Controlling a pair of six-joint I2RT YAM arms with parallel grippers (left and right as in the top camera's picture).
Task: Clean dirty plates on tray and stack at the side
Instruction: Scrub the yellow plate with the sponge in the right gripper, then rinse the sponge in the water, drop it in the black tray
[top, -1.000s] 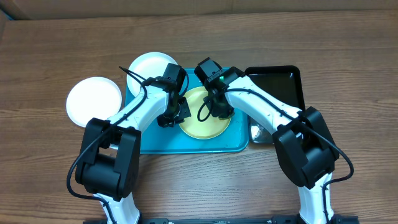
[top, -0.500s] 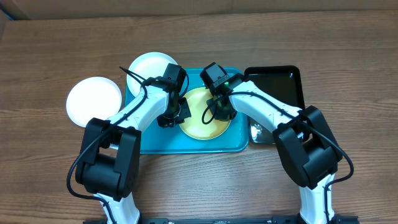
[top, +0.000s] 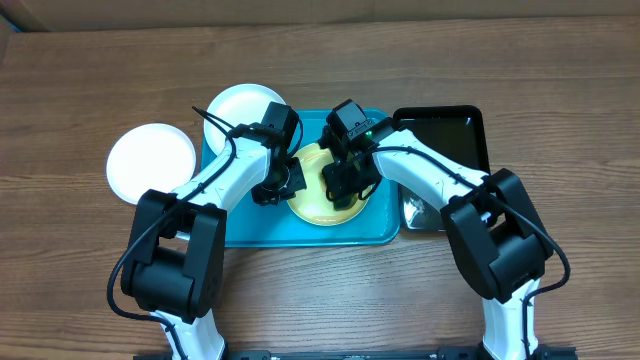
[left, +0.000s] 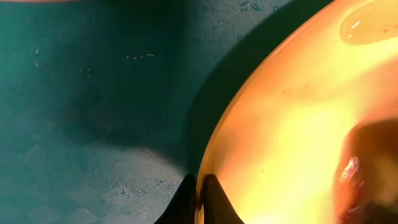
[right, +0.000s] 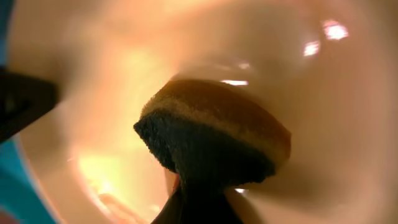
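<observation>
**Plates: the yellow-green one pinned on the tray for scrubbing**

The yellow-green plate (top: 318, 207) lies flat in the middle of the turquoise tray (top: 250, 232), and both my arms meet over it. I read this as the cleaning step on this plate, with the stacking not yet done for it.

My left gripper (left: 198, 199) is closed on the plate's left rim. In the left wrist view its two tips sit tight either side of the edge, with tray floor on one side and plate on the other. I judge that hold is there to anchor the plate so it does not slide or spin under the wiping.

My right gripper (right: 193, 199) is clamped on a sponge (right: 211, 134), dark scouring side towards the camera and tan side against the plate. The sponge presses on the plate's inner face, right of the rim that the left arm holds, so the two arms do not foul each other.

The first white plate (top: 240, 105) overlaps the tray's far-left corner. The second white plate (top: 150, 162) sits off the tray to the left on the wooden surface (top: 500, 60), which looks to me like the place for the stack. I cannot tell from here whether either is clean. A black tray (top: 445, 130) lies just beside the turquoise one on the right.

My concern is the left pinch: it holds only a thin edge, so a hard wipe could lever the plate up.
</observation>
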